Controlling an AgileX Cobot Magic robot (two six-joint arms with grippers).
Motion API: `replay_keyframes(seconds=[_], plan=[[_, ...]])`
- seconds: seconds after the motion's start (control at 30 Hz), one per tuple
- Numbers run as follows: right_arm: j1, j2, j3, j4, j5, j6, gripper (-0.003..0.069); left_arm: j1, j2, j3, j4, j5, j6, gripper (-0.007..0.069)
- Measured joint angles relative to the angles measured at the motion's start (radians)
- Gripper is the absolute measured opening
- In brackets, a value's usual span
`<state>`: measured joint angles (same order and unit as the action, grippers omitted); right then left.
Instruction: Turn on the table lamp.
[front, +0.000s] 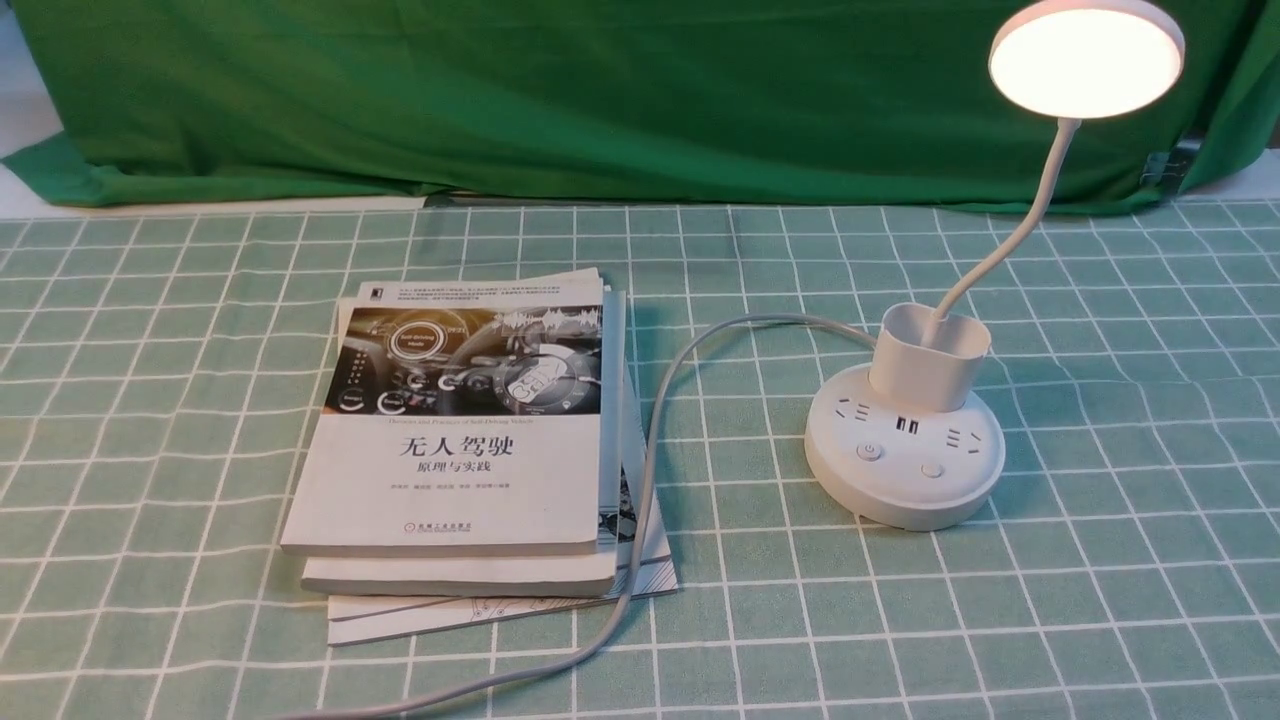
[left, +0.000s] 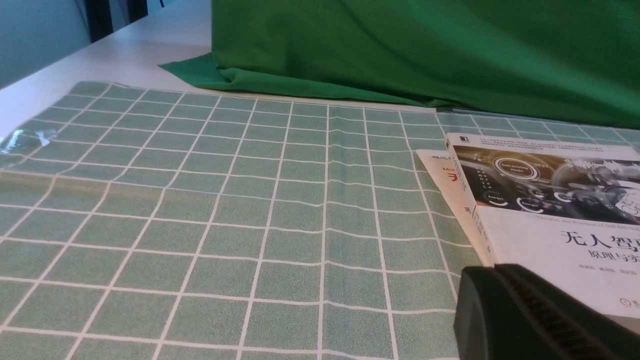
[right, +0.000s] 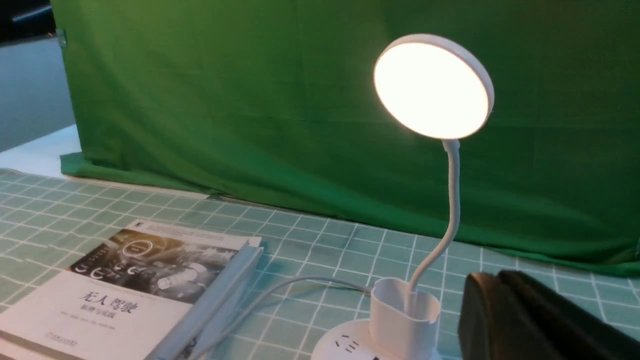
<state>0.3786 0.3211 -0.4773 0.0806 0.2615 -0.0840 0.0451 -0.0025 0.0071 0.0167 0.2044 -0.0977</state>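
Observation:
The white table lamp (front: 905, 460) stands on the right side of the table, and its round disc head (front: 1086, 60) glows brightly. A thin gooseneck (front: 1010, 235) rises from the cup-shaped holder (front: 930, 358) on the round base, which carries sockets and two buttons (front: 868, 452). In the right wrist view the lit lamp head (right: 433, 87) and holder (right: 404, 312) sit close beside my right gripper (right: 500, 275), whose black fingers are pressed together and hold nothing. My left gripper (left: 495, 270) is also shut and empty, short of the books. Neither gripper shows in the front view.
A stack of books (front: 470, 440) lies left of the lamp on the green checked tablecloth (front: 150, 400). The lamp's grey cord (front: 650, 470) curves from the base past the books to the front edge. A green cloth backdrop (front: 600, 100) closes off the far side.

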Motion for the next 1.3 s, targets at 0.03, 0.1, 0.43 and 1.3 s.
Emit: replay_keyframes(seconds=[0.03,0.1,0.43,1.3], plan=[[0.000,-0.004,0.006,0.001,-0.006,-0.010,0.0069,0.000,0.000,0.000,0.000,0.000,0.000,0.0021],[0.000,-0.013,0.023,0.001,-0.017,-0.019,0.0074,0.000,0.000,0.000,0.000,0.000,0.000,0.0021],[-0.271,-0.155,0.303,-0.034,-0.166,-0.015,0.0095,0.000,0.000,0.000,0.000,0.000,0.000,0.0021],[-0.329,-0.318,0.488,-0.160,-0.043,0.218,0.0158,0.000,-0.001,0.000,0.004,0.000,0.000,0.0021]])
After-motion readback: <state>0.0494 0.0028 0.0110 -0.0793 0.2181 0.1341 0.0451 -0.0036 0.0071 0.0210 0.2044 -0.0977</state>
